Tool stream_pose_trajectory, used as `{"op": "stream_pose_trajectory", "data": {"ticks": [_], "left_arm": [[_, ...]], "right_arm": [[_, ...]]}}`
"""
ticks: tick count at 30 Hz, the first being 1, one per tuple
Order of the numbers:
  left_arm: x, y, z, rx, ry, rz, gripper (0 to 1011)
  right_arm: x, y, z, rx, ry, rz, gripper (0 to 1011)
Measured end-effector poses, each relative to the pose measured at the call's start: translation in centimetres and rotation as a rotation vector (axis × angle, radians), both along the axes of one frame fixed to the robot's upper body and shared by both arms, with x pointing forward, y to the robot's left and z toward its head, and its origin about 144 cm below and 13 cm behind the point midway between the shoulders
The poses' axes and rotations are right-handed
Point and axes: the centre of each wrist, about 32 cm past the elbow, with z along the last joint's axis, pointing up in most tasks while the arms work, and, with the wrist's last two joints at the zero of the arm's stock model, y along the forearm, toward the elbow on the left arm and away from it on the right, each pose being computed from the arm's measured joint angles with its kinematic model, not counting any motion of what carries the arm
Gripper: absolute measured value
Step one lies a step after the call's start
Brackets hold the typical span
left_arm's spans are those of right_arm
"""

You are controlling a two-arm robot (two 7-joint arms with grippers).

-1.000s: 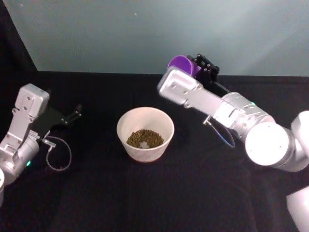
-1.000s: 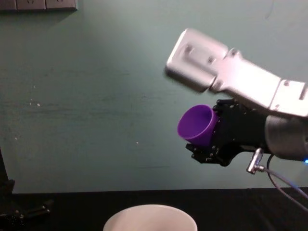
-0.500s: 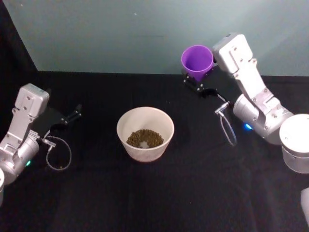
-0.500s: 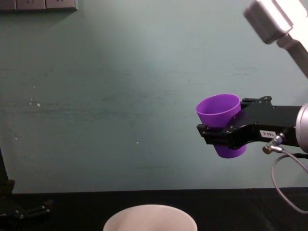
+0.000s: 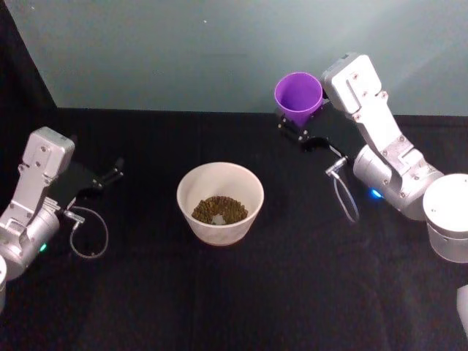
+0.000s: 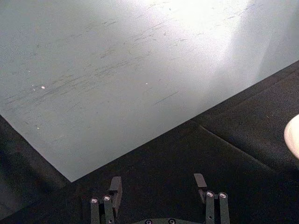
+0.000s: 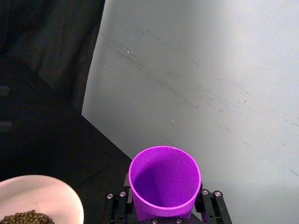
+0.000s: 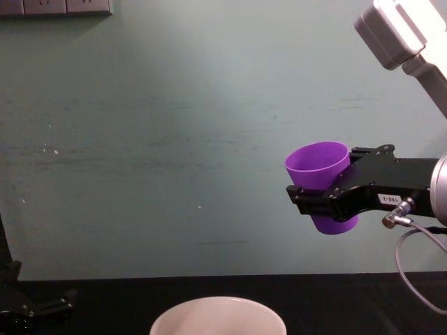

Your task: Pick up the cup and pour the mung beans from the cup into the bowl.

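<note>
Cup lower, upright, right hand.

Two silver arms, black business ends

Both arms are chunky silver-white links with boxy wrist housings and rounded joints. The right gripper is black with a small white label, the left gripper black too; each has a thin grey looped cable, plus silver screws by the fingers.
</note>
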Motion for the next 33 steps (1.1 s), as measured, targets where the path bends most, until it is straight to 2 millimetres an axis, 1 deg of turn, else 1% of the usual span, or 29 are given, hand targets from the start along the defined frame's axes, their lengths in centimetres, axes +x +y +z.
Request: {"op": "stream_pose_trajectory", "data": {"ticks": [11, 15, 19, 23, 33], "left_arm": [[0.0, 0.0, 0.0, 0.0, 0.0, 0.0, 1000], [0.0, 0.0, 0.0, 0.0, 0.0, 0.0, 1000], [0.0, 0.0, 0.0, 0.0, 0.0, 0.0, 1000], [0.0, 0.0, 0.0, 0.0, 0.0, 0.0, 1000], [0.0, 0.0, 0.0, 0.0, 0.0, 0.0, 1000]], "right_arm": [[0.0, -0.1, 0.0, 0.0, 0.0, 0.002, 720], [0.2, -0.5, -0.4, 0.009, 0.01, 0.008, 720], [0.3, -1.1, -1.5, 0.053, 0.028, 0.015, 721], [0.6, -2.1, -3.3, 0.126, 0.078, 0.028, 721], [1.3, -3.4, -6.8, 0.236, 0.193, 0.043, 721]]}}
